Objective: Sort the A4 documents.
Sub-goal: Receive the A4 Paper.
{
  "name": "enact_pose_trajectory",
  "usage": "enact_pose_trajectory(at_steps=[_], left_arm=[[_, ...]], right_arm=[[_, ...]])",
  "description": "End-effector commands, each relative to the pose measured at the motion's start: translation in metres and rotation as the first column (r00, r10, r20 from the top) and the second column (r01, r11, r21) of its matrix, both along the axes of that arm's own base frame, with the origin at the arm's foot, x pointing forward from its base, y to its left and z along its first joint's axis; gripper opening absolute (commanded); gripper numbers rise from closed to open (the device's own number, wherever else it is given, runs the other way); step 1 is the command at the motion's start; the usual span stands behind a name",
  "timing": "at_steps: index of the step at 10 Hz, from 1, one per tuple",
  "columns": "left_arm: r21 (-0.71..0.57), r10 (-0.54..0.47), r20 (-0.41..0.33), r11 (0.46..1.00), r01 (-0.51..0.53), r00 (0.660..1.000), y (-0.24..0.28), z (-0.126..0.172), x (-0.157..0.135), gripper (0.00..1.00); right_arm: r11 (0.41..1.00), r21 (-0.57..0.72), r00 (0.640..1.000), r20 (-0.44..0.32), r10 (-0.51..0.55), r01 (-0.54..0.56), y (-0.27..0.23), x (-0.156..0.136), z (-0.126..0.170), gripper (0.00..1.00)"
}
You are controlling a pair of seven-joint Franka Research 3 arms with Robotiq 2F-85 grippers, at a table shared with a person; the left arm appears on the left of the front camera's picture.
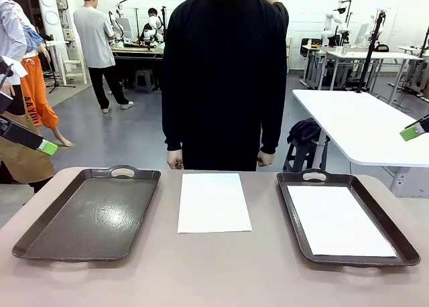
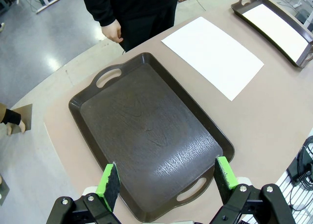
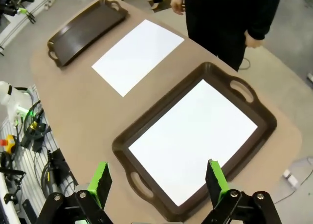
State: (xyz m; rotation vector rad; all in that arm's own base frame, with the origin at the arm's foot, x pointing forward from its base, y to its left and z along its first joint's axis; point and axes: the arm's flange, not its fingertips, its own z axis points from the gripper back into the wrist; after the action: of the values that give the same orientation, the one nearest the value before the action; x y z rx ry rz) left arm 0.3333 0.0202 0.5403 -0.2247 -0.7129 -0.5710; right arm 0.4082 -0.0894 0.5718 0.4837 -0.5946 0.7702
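Observation:
One of the A4 documents (image 1: 213, 202) lies flat on the bare table between two dark brown trays, also seen in the wrist views (image 2: 212, 55) (image 3: 137, 55). A second white sheet (image 1: 338, 220) (image 3: 193, 141) covers the floor of the right tray (image 1: 379, 210) (image 3: 164, 100). The left tray (image 1: 87, 216) (image 2: 146, 136) holds nothing. My left gripper (image 1: 47, 147) (image 2: 167, 177) hangs open, high over the left tray's near end. My right gripper (image 1: 412, 131) (image 3: 157, 179) is open too, high above the right tray's near end. Neither holds anything.
A person in black stands at the table's far edge, with one hand (image 1: 174, 161) and the other hand (image 1: 265, 159) hanging near the edge behind the middle sheet. The table's rounded corners lie just outside both trays. Cables and gear (image 3: 24, 136) sit beside the table.

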Motion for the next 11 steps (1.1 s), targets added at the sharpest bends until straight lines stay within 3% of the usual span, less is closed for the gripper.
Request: enact_pose_trajectory(at_steps=[1,11], left_arm=[[-0.001,-0.002,0.003,1.0,0.002,1.0,0.0019,-0.0007,0.0005,1.0],[-0.001,-0.002,0.003,1.0,0.002,1.0,0.0019,-0.0007,0.0005,1.0]], right_arm=[[0.997,0.047,0.998,0.021,0.067,-0.068,0.0054,-0.0029,-0.0027,1.0],[0.997,0.029,0.997,-0.009,0.07,-0.07,0.01,-0.0054,0.0001,1.0]])
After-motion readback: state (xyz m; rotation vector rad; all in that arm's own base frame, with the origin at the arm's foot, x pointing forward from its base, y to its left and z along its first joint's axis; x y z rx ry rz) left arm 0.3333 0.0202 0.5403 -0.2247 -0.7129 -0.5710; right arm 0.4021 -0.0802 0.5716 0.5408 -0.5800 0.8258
